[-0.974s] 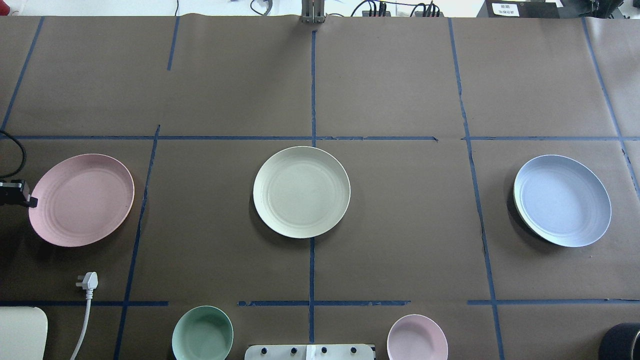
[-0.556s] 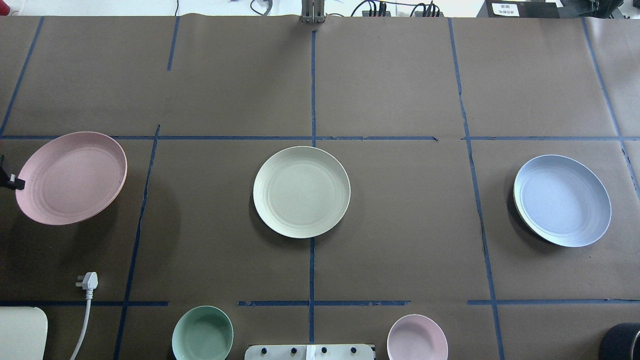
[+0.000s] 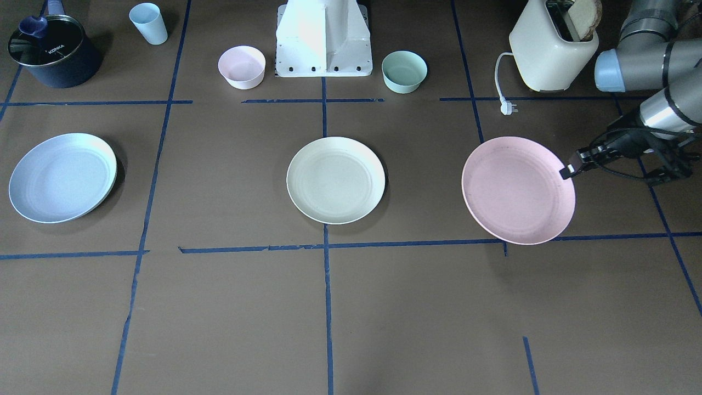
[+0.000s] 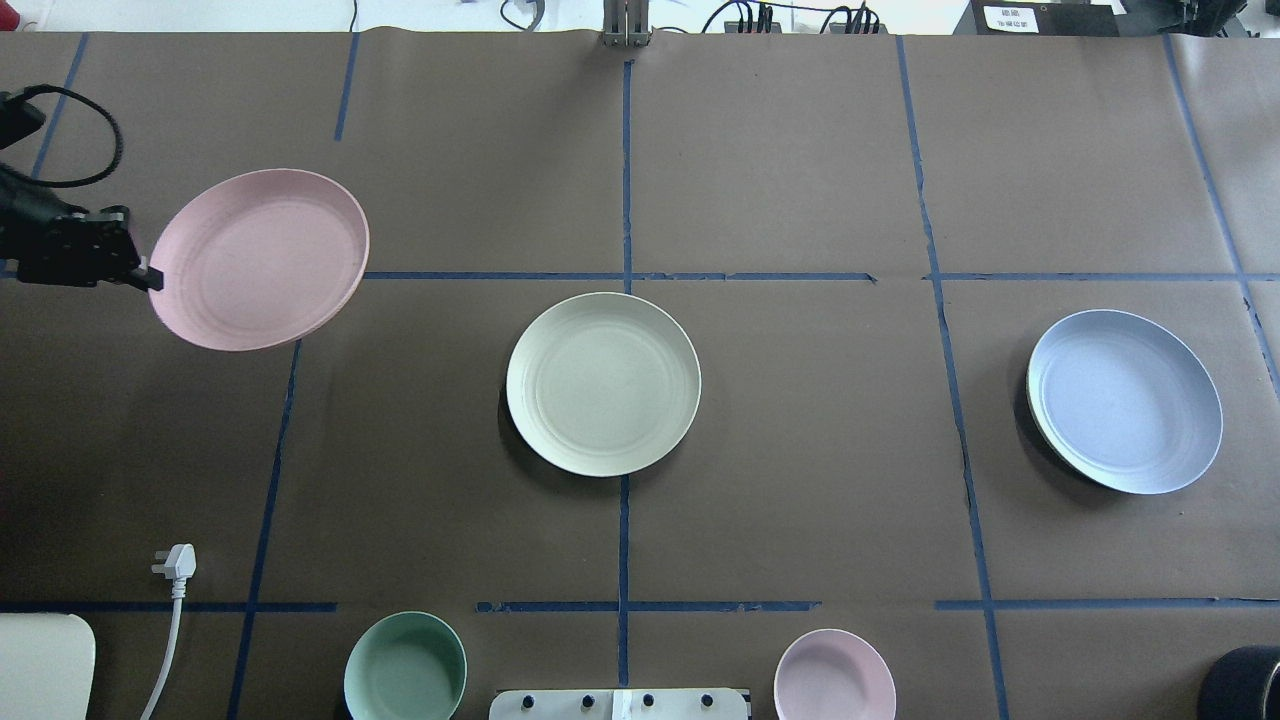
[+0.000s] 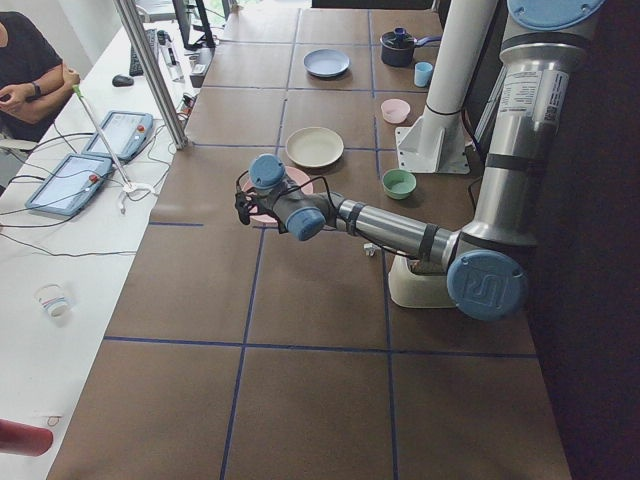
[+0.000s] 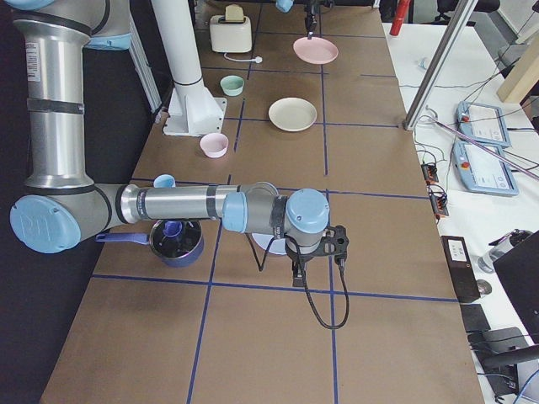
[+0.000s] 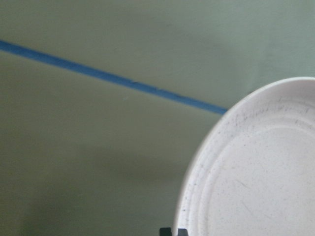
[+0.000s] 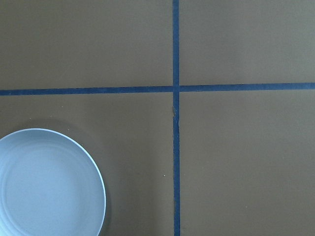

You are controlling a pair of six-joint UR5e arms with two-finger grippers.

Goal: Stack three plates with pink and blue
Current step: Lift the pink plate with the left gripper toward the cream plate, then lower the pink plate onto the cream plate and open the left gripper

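My left gripper [image 4: 150, 276] is shut on the near-left rim of the pink plate [image 4: 260, 260] and holds it in the air, slightly tilted, over the table's left part. It also shows in the front view [image 3: 567, 170] with the pink plate [image 3: 518, 189]. The left wrist view shows the pink plate's [image 7: 256, 172] inside above the brown paper. The cream plate [image 4: 603, 383] lies flat at the centre. The light blue plate [image 4: 1124, 400] lies at the right. My right gripper [image 6: 297, 273] hangs above the table near the blue plate [image 8: 47, 184]; it is open.
A mint-green bowl [image 4: 405, 668] and a small pink bowl [image 4: 834, 675] stand either side of the robot base [image 3: 323, 38]. A toaster [image 3: 551, 49] with its loose plug [image 4: 175, 562] is near the left arm. A dark pot [image 3: 52, 50] and a blue cup [image 3: 148, 23] stand at the near right.
My left gripper has lifted the pink plate off the table and carried it away from the robot and a little toward the centre. The other plates have not moved.
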